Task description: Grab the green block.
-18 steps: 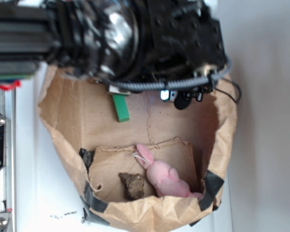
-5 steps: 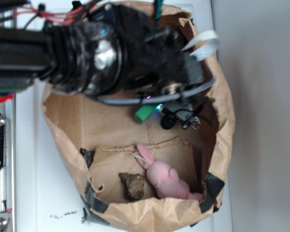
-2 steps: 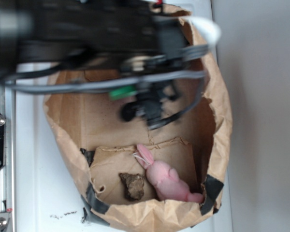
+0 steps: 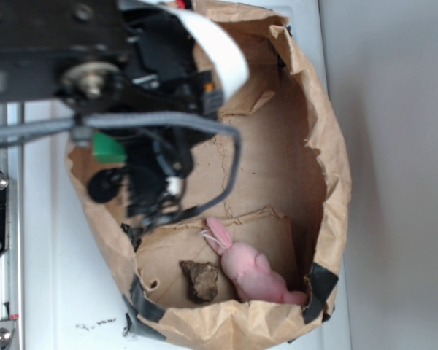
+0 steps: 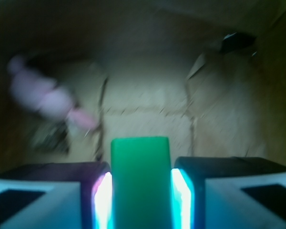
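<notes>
The wrist view shows what the exterior view hides: the green block [image 5: 140, 179] stands clamped between the two fingers [image 5: 102, 198], whose glowing inner pads press against its left and right faces, so the gripper [image 5: 140, 200] is closed on the block with the block's end sticking out ahead of the fingertips. Beyond it, blurred, lie the brown paper floor of the bag [image 5: 148, 95] and the pink plush bunny [image 5: 40, 93] at far left. In the exterior view only a small patch of the green block [image 4: 108, 148] shows, at the left side of the paper bag [image 4: 328, 146] under a grey cable, with the black arm [image 4: 95, 65] covering the upper left and the fingers themselves hidden. That view alone shows the whole bag, the pink plush bunny [image 4: 252, 270] lying near its lower edge and a dark brown lump [image 4: 199, 279] just left of it. Compared with the earlier frames, the block has left the bag floor and travelled leftward with the arm; bunny and lump have not moved.
</notes>
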You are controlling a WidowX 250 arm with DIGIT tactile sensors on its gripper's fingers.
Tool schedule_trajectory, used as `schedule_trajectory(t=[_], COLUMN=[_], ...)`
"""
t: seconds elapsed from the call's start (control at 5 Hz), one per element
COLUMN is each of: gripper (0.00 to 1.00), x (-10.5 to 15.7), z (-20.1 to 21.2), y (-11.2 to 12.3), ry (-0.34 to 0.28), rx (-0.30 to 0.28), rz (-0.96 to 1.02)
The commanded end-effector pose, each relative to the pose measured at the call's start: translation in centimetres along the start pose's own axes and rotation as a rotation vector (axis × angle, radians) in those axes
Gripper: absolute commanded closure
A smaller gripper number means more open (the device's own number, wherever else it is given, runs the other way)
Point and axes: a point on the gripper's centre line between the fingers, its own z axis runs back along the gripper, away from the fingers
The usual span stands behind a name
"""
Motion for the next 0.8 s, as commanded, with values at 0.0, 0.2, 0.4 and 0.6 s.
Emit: schedule_trajectory(t=[0.0,0.2,0.4,0.6], gripper=[1.0,1.0,1.0,1.0], x=[2.9,3.6,4.5,5.2], z=[4.2,4.1,4.0,3.8], y=[-0.4,-0.4,-0.7,-0.8], ry=[-0.021,-0.03,-0.037,-0.04], rx=[0.011,0.015,0.031,0.032], rz=[-0.03,-0.02,0.006,0.03])
